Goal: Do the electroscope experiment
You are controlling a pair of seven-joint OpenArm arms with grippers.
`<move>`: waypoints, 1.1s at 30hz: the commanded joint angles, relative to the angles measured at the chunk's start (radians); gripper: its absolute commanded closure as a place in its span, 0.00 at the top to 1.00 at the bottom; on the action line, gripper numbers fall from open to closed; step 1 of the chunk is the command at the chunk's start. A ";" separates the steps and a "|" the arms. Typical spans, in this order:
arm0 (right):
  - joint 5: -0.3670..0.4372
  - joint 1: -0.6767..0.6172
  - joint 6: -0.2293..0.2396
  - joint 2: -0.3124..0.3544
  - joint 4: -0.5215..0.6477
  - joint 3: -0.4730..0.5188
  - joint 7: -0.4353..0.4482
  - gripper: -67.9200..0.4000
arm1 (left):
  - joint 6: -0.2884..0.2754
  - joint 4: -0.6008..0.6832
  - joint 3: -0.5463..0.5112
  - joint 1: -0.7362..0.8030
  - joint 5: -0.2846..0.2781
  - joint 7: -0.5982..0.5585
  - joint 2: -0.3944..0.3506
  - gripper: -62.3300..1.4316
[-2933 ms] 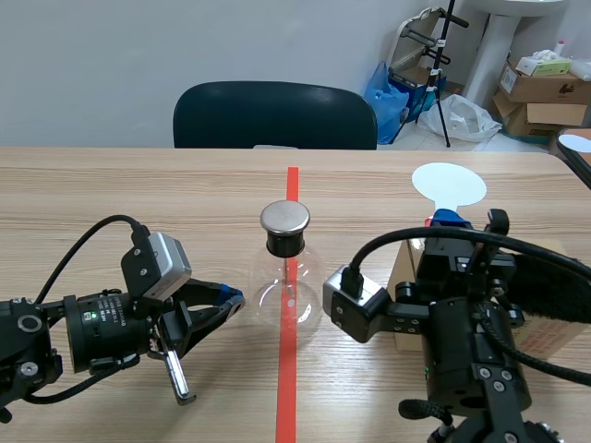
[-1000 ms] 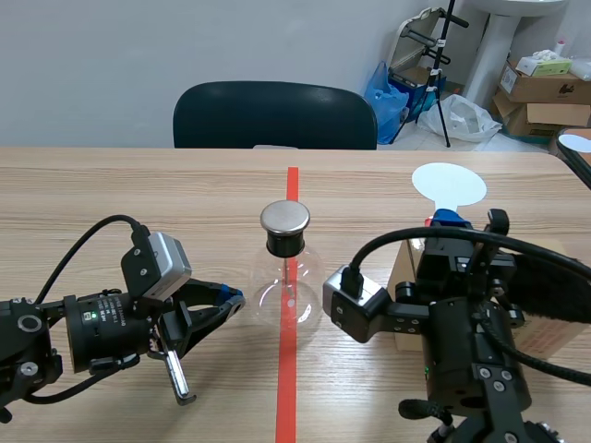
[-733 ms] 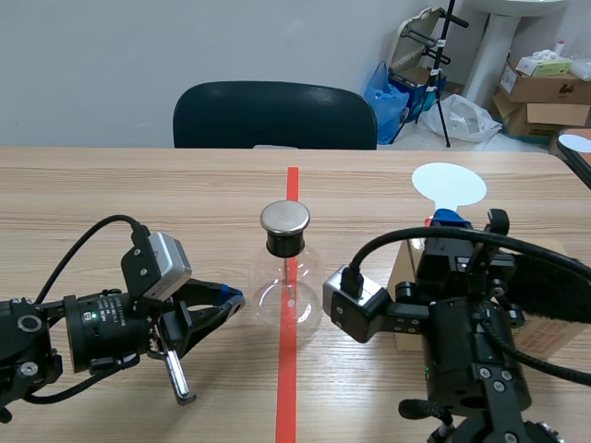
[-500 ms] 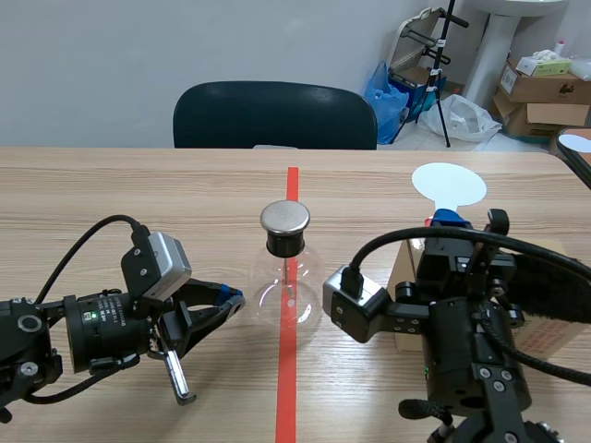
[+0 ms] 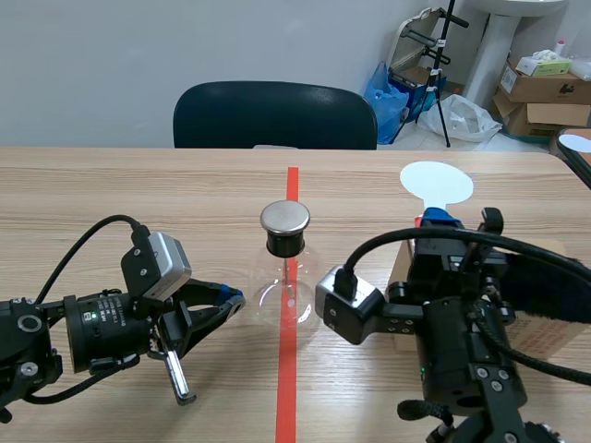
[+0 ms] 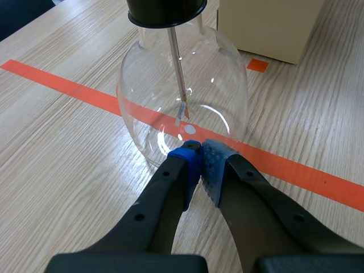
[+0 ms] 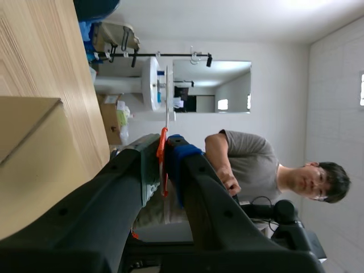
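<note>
The electroscope flask stands on the pale wood-grain counter, straddling the orange-red tape line. It is a round-bellied globe of clear, glossy glass. A black stopper plugs its neck, topped by a flat, dull-shining metal cap. From the stopper a thin metal rod runs straight down inside the globe and ends in small foil leaves that hang close together. The left tool lies low at the flask's left side. Its thick black fingers are pressed together on nothing, and the blue pad meets the grey dotted pad right at the foot of the glass wall. Whether the tips touch the glass cannot be told. The right tool is clamped on a paddle. The paddle's flat, round white disc stands to the flask's right, apart from the cap. Its thin orange-red handle is pinched between the pads and seen edge-on from the wrist. A plain beige cardboard box with sharp corners sits on the counter beyond the flask, on its right side, mostly hidden behind the right arm. A dark chair with a broad curved back stands behind the flask at the counter's far edge.
</note>
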 commanded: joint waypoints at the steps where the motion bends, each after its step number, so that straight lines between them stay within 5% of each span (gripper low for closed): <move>1: -0.004 -0.020 -0.008 -0.003 0.036 0.038 0.031 0.02 | 0.002 0.018 -0.003 -0.008 -0.014 -0.017 0.005 0.06; 4: -0.006 -0.066 -0.016 -0.033 0.043 0.103 0.109 0.02 | 0.002 0.018 -0.003 -0.007 -0.014 -0.017 0.003 0.06; 8: -0.019 -0.138 -0.084 -0.084 0.051 0.209 0.246 0.02 | 0.001 0.056 -0.021 0.037 -0.014 -0.043 -0.026 0.06; 15: 0.008 -0.232 -0.193 -0.161 0.055 0.385 0.504 0.02 | -0.011 0.372 -0.190 0.347 -0.111 -0.075 -0.171 0.06; 18: 0.035 -0.256 -0.223 -0.197 0.055 0.449 0.605 0.02 | -0.089 0.516 -0.297 0.515 -0.113 -0.079 -0.220 0.07; 22: 0.061 -0.274 -0.223 -0.236 0.048 0.520 0.713 0.02 | -0.230 0.664 -0.444 0.703 -0.112 -0.117 -0.253 0.07; 26: 0.106 -0.278 -0.223 -0.274 0.043 0.579 0.811 0.02 | -0.237 0.745 -0.539 0.809 -0.113 -0.130 -0.252 0.07; 33: 0.134 -0.283 -0.223 -0.321 -0.007 0.653 0.926 0.02 | -0.237 0.762 -0.560 0.827 -0.112 -0.130 -0.252 0.08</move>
